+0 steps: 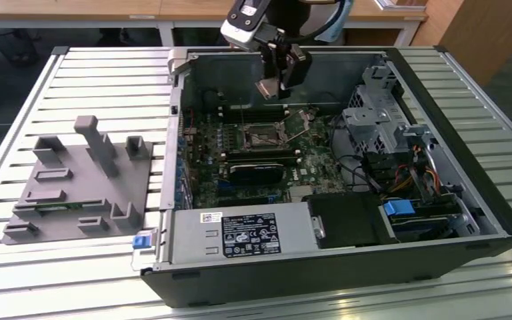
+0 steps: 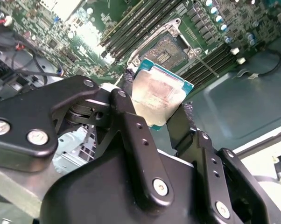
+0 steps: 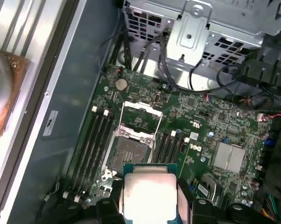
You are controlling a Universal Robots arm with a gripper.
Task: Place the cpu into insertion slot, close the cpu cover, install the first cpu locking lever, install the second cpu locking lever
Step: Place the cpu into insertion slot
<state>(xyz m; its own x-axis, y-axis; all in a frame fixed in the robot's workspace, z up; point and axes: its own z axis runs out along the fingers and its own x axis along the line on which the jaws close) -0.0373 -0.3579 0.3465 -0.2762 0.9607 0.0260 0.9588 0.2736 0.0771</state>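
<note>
Exterior view: black pincer (image 1: 274,90) above open black computer case (image 1: 327,280) on slatted metal bench (image 1: 96,73), clamped on small flat silver-tan square cpu (image 1: 268,87). Square black insertion slot (image 1: 263,139) sits on green circuit board (image 1: 205,175) below, well apart.

Second wrist view: cpu (image 2: 159,93) tilted between pincer fingers (image 2: 129,112); insertion slot (image 2: 171,49) beyond, uncovered.

First wrist view: thin silver cpu cover (image 3: 139,119) swung open beside insertion slot (image 3: 130,151); cpu (image 3: 149,193) held clear.
</note>
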